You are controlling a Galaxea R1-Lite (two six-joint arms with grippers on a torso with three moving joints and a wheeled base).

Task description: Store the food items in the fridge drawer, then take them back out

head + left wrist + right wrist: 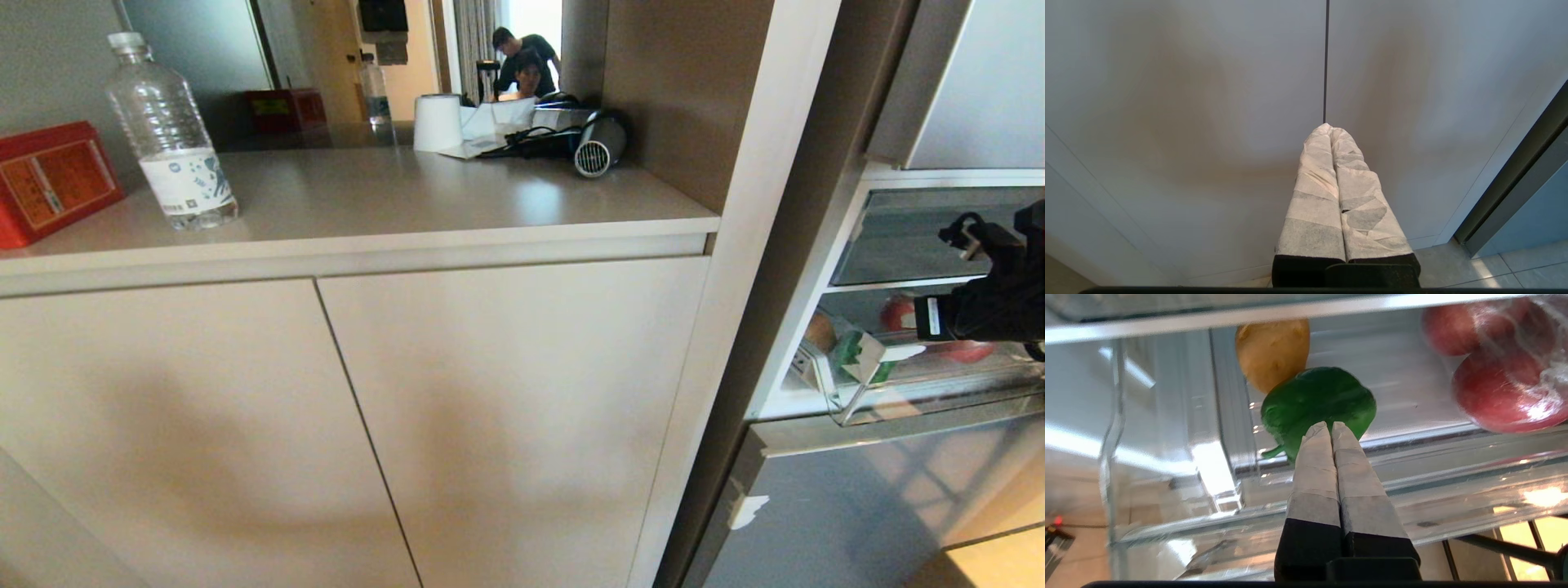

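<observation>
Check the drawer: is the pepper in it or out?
In. The pepper lies inside the clear drawer, beside the potato, behind the front rim.

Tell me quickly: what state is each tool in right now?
Left tool: shut, holding nothing, parked facing the cabinet doors.
Right tool: shut, holding nothing, pointing at the green pepper in the fridge drawer.

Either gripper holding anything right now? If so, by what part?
Nothing held. Right gripper is shut empty, in front of the bell pepper in the fridge drawer. Left gripper shut, empty.

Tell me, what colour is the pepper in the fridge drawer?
The bell pepper is glossy dark green. The right wrist view shows it best.
</observation>
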